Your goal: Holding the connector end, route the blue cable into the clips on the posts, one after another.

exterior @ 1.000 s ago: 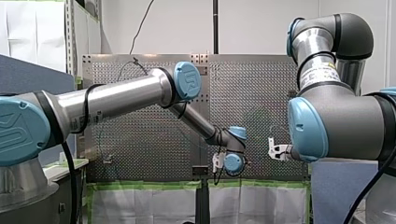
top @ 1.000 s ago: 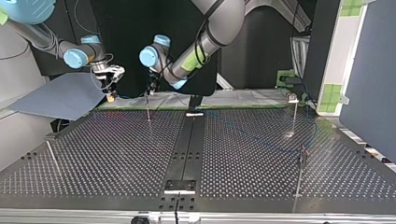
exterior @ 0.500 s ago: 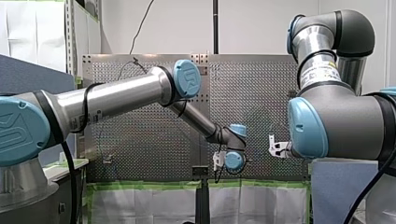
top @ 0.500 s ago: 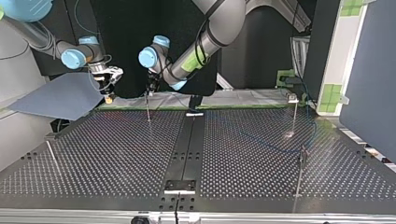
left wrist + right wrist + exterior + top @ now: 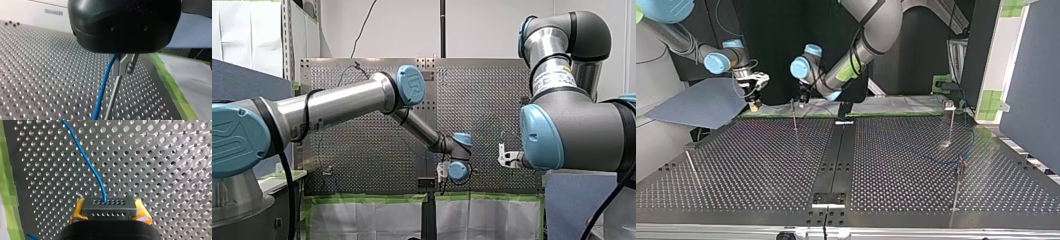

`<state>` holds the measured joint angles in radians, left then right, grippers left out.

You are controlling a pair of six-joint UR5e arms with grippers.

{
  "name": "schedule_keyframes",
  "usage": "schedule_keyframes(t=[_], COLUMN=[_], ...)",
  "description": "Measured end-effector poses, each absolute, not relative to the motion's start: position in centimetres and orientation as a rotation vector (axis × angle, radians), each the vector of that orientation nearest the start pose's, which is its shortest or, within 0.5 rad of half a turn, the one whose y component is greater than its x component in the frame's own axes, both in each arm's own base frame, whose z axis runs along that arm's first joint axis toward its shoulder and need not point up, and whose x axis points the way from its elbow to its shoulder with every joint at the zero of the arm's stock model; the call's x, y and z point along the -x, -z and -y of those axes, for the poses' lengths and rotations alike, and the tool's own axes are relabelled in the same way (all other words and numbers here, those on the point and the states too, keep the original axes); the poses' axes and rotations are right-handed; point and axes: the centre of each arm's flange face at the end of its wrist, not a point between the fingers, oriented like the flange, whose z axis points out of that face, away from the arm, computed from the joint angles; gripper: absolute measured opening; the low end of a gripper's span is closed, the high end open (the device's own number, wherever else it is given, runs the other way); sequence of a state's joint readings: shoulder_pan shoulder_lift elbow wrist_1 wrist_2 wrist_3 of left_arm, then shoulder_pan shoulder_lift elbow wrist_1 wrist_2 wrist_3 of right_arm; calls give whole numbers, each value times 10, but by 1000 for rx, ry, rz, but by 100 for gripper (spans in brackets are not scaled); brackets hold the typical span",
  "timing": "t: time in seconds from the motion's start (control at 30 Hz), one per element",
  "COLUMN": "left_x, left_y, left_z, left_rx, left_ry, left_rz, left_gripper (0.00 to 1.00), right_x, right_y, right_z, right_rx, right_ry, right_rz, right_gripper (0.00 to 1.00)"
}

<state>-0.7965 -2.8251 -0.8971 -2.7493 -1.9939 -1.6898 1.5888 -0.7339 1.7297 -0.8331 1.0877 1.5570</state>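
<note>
My right gripper has its yellow pads shut on the black connector. The blue cable leaves the connector and runs over the perforated plate. In the top view my right gripper hangs at the far left edge of the table. My left gripper is just right of the top of a thin post. In the left wrist view its metal fingers are shut and the blue cable comes out beside them, next to the post. The cable trails faintly across the table's right half.
In the top view, a post with a clip stands at the far right, a dark-clipped post at the near right, and a bare post at the near left. Green tape lines the table's far edge. A grey board leans at the left.
My left gripper has shifted a little to the top view's right, from over the post's top to just beside it. My right gripper has barely moved.
</note>
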Motion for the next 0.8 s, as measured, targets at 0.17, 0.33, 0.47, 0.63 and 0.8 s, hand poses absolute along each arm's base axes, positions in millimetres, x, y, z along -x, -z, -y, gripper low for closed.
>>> schedule_keyframes(t=[0.17, 0.33, 0.47, 0.63, 0.8], left_x=[-509, -520, -524, -522, -522], left_y=[39, 40, 42, 66, 82], left_z=[628, 621, 617, 614, 612], left_rx=[-272, -254, -249, -265, -272], left_ry=[311, 335, 345, 337, 335], left_rz=[-1733, -1739, -1743, -1774, -1786], left_gripper=[0, 0, 0, 0, 0], right_x=[-196, -199, -201, -201, -202], right_y=[-7, -5, 7, 17, 18], right_z=[598, 599, 597, 597, 599], right_rx=[-1661, -1644, -1642, -1643, -1641], right_ry=[-1550, -1575, -1585, -1587, -1590], right_rz=[1067, 1064, 1069, 1072, 1070], right_gripper=[0, 0, 0, 0, 0])
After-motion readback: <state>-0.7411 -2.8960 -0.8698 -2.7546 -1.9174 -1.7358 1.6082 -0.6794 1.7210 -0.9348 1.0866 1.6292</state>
